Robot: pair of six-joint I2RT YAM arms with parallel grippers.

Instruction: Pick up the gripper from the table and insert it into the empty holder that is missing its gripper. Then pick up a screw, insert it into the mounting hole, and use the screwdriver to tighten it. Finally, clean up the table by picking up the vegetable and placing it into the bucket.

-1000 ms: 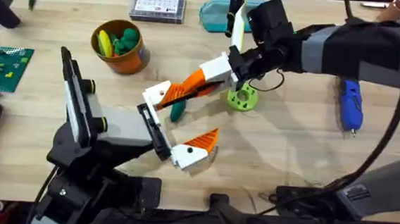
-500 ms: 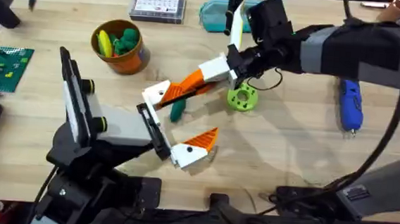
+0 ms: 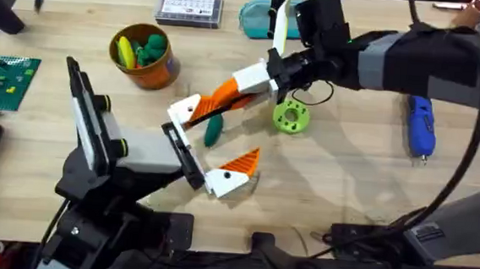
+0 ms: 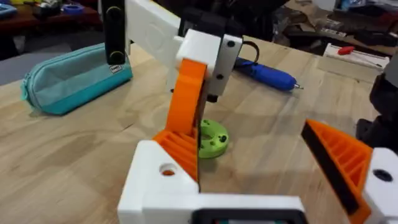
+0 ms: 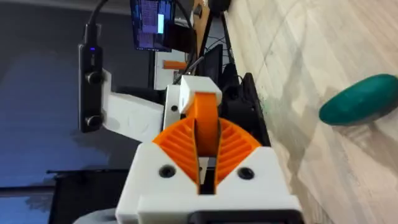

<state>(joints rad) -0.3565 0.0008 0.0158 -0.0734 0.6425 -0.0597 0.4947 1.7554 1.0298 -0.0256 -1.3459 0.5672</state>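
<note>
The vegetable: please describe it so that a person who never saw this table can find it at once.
Start at the orange bucket near the table's far left; it holds toys. Move toward the table's middle, to the light green ring. The vegetable lies on the wood between them, under the orange fingers: dark green, elongated and solid, unlike the paler round ring with holes.

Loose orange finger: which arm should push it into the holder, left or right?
Right. The right pincer is shut on the loose orange finger, with its white block right at the holder on the left arm's tip. The left arm carries the holder, so it probably just needs to keep steady.
</note>
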